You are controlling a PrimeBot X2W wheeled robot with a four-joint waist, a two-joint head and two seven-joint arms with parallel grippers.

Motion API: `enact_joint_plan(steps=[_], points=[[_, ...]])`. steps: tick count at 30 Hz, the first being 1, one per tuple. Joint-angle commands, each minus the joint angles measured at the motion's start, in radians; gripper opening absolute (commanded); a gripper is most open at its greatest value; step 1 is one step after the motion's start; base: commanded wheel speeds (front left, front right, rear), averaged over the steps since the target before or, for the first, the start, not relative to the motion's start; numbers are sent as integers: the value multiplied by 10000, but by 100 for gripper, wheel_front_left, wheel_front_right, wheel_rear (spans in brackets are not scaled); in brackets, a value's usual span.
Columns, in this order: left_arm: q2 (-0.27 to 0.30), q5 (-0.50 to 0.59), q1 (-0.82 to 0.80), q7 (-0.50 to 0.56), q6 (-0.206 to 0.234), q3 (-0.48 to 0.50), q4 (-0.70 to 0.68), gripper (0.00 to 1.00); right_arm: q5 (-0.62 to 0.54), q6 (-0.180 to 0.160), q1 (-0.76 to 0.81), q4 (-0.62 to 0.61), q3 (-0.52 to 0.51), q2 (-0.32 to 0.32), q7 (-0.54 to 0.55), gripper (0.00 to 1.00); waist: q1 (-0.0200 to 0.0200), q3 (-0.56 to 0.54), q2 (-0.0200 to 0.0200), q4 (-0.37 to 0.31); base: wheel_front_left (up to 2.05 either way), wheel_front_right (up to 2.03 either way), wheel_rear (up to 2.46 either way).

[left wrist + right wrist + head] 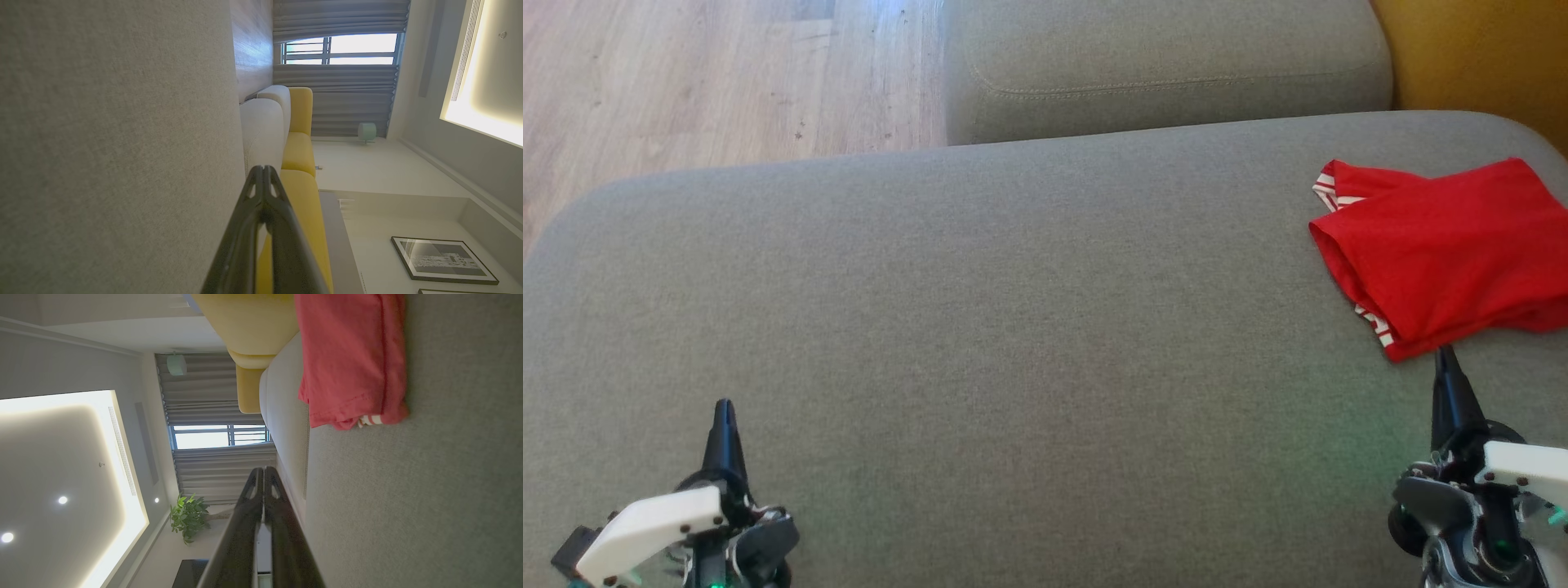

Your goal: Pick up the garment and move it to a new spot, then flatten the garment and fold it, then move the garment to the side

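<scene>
Two pairs of dark fingers are pressed shut on nothing: the left fingers [723, 433] at the near left of the grey sofa cushion [1013, 310], the right fingers [1450, 392] at its near right. The red garment [1454, 253] with striped trim lies at the cushion's far right, seemingly folded though its edge runs out of view, and the right fingers' tip is just beside its near hem.

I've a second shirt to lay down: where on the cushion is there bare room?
The cushion is bare from its left edge across to the garment, and from its far edge down to the left gripper. Crowded at the right, where the garment lies with the right gripper close at its near hem.
</scene>
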Motion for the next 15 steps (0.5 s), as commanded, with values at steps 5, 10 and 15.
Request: enact_joint_plan(steps=[5, 10, 15], points=[[41, 97, -510, 37, -67, 408, -286, 0, -32, -7, -506, -368, 206, -41, 60, 0, 0, 0, 0, 0, 0, 0, 0], [41, 97, -510, 36, -67, 407, -286, 0, -32, -7, -506, -368, 206, -41, 60, 0, 0, 0, 0, 0, 0, 0, 0], [41, 96, -510, 36, -67, 407, -286, 0, -32, -7, -506, -368, 206, -41, 60, 0, 0, 0, 0, 0, 0, 0, 0]])
